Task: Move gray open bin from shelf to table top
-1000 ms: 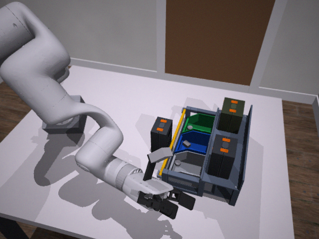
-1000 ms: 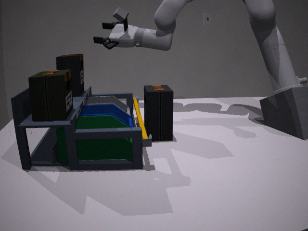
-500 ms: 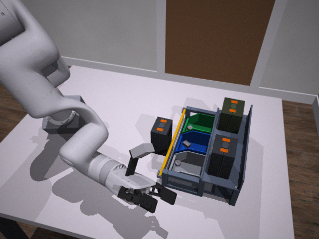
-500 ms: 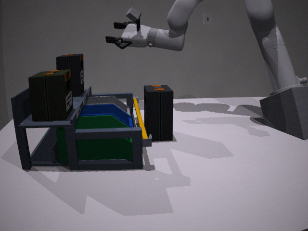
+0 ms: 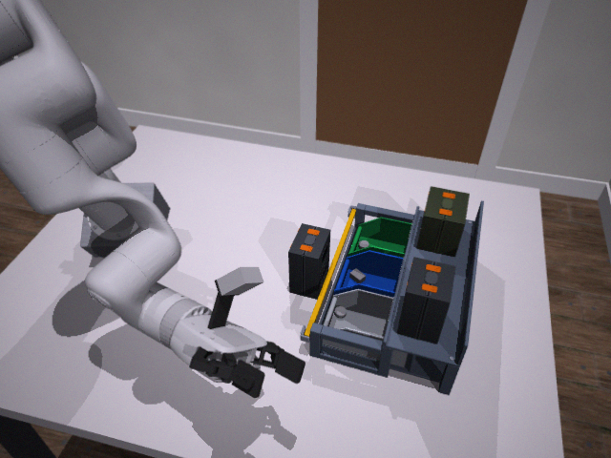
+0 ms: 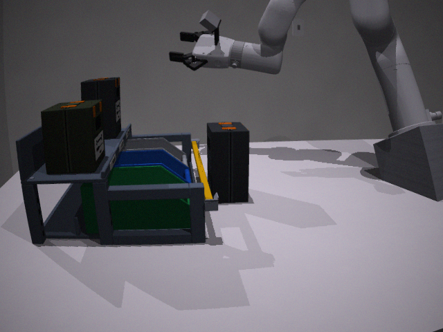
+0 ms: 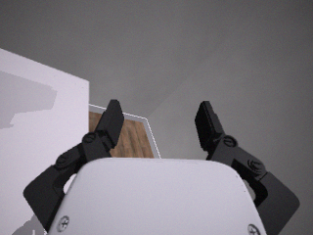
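Dk case [image 5: 308,263] [image 6: 228,164] upright on tbl, nr yellow bar [image 5: 331,271] [image 6: 201,170].

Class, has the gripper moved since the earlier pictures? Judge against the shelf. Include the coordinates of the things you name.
Yes: the gripper [image 5: 276,378] [image 6: 176,46] [image 7: 158,110] has moved away from the shelf [image 5: 383,355] [image 6: 104,214], back toward the arm's base [image 5: 160,199] [image 6: 400,162].
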Controlling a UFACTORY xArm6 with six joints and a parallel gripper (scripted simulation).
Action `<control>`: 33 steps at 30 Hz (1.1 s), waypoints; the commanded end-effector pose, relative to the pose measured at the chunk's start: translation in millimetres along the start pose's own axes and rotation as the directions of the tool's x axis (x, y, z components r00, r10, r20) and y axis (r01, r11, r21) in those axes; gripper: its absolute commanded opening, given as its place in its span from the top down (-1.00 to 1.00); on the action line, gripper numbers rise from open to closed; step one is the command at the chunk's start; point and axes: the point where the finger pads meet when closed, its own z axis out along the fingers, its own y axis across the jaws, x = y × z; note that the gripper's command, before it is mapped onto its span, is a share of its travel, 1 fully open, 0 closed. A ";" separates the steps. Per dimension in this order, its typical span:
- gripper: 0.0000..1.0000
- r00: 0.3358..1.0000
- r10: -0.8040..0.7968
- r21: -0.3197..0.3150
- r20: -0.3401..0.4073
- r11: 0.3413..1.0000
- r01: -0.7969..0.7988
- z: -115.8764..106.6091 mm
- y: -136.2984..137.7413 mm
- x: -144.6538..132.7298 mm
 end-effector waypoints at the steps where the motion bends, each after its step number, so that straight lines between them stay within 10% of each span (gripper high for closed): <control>1: -1.00 1.000 -0.001 -0.003 -0.004 1.000 0.001 -3.1 3.3 1.2; 5: -1.00 1.000 -0.001 -0.003 -0.004 1.000 0.001 -3.1 3.3 1.2; 10: -1.00 1.000 -0.001 -0.002 -0.004 1.000 0.001 -54.5 20.0 -3.9; 33: -1.00 1.000 -0.002 -0.002 -0.004 1.000 0.002 -81.5 28.7 -6.6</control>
